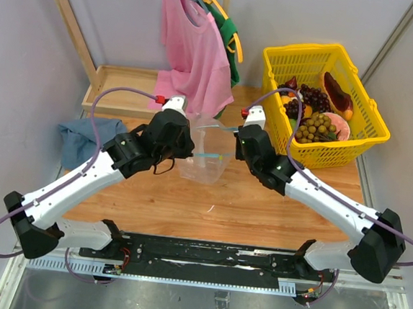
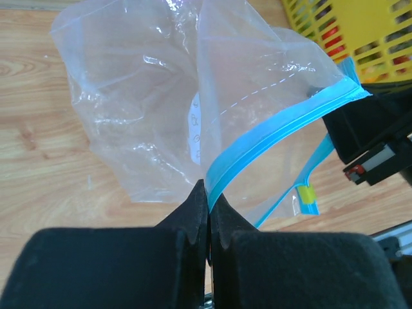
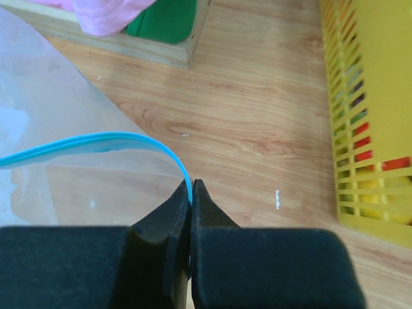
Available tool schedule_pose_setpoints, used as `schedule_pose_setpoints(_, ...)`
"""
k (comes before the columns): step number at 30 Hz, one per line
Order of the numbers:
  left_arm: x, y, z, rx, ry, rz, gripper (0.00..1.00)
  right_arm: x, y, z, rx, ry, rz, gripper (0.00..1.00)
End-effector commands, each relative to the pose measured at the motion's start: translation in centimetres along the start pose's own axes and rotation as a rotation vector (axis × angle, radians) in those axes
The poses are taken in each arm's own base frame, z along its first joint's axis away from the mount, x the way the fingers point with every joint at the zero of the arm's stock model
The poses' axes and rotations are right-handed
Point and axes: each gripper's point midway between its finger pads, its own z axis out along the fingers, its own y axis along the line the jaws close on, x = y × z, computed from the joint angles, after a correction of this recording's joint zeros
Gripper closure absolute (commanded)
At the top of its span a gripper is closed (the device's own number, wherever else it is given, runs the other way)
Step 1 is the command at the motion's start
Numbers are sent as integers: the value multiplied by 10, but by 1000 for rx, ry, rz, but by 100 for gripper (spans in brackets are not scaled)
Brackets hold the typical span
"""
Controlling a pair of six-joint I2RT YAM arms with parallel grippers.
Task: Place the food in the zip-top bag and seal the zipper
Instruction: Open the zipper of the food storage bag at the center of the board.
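tightly on zipper: left claw, right claw

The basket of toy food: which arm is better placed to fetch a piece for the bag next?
Right, likely. The basket stands beside the right gripper, across the bag from the left gripper. Both are shut on the zipper, so the left could hold the bag while the right lets go.
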Motion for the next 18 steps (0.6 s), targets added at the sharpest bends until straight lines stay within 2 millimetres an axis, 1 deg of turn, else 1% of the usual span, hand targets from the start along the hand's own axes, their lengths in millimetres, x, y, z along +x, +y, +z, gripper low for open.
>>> schedule_pose_setpoints(1, 17, 26, 1, -60, 118, 114, 100, 42, 4, 15, -56, 145, -8, 99)
schedule_pose_setpoints(4, 28, 25, 10, -23, 159, 118, 100, 54, 13, 21, -93, 182, -14, 99)
schedule_pose_setpoints(5, 31, 22, 14, -7, 168, 116, 100, 57, 19, 22, -125, 194, -14, 99)
schedule_pose_setpoints(7, 37, 13, 22, 35, 182, 112, 100, 59, 30, 22, -188, 195, -17, 93)
schedule_pose_setpoints(8, 38, 8, 26, 56, 186, 111, 100, 58, 35, 22, -212, 189, -13, 87)
schedule_pose_setpoints(10, 40, 3, 34, 65, 198, 116, 100, 57, 41, 21, -255, 177, -13, 81)
schedule_pose_setpoints(13, 41, 2, 46, 42, 217, 128, 100, 54, 43, 20, -275, 166, -19, 77)
schedule_pose_setpoints(15, 41, 5, 53, 9, 220, 136, 100, 51, 40, 19, -273, 159, -16, 74)
schedule_pose_setpoints(18, 39, 12, 61, -41, 215, 152, 100, 47, 35, 19, -281, 150, -18, 65)
